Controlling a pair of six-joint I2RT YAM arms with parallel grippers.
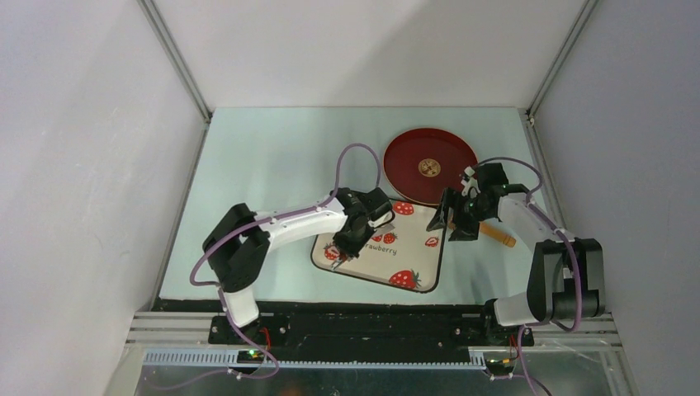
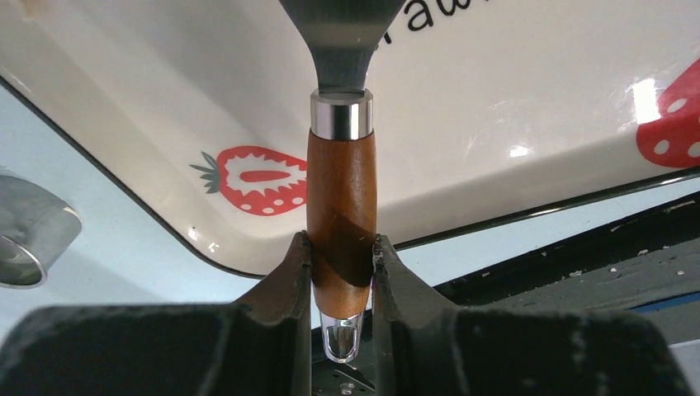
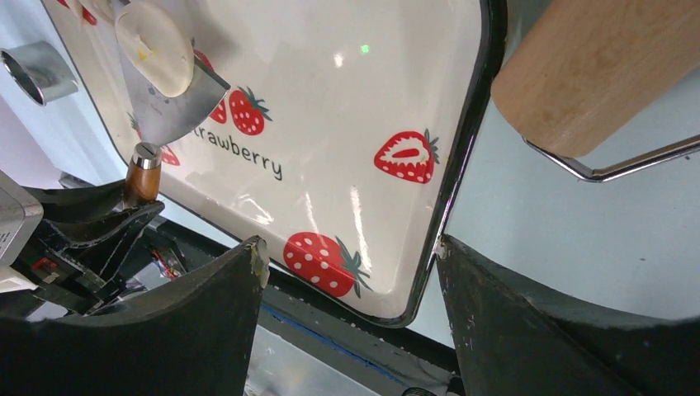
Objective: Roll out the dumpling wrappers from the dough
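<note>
Resting on the spatula (image 3: 180, 109), 1 dumpling wrapper (image 3: 154, 45).

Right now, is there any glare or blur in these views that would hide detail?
Top external: even light, sharp, soft shadows only. Left wrist: small glare patches on the tray; the spatula handle is sharp. Right wrist: glare streaks on the tray's gloss, and the wooden roller looks soft.

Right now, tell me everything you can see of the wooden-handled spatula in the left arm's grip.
The spatula has a reddish-brown wooden handle, a shiny metal collar and a flat grey metal blade. The left end effector is shut on the handle near its metal-capped butt. Its blade reaches over the strawberry tray, and a round pale wrapper lies on it.
</note>
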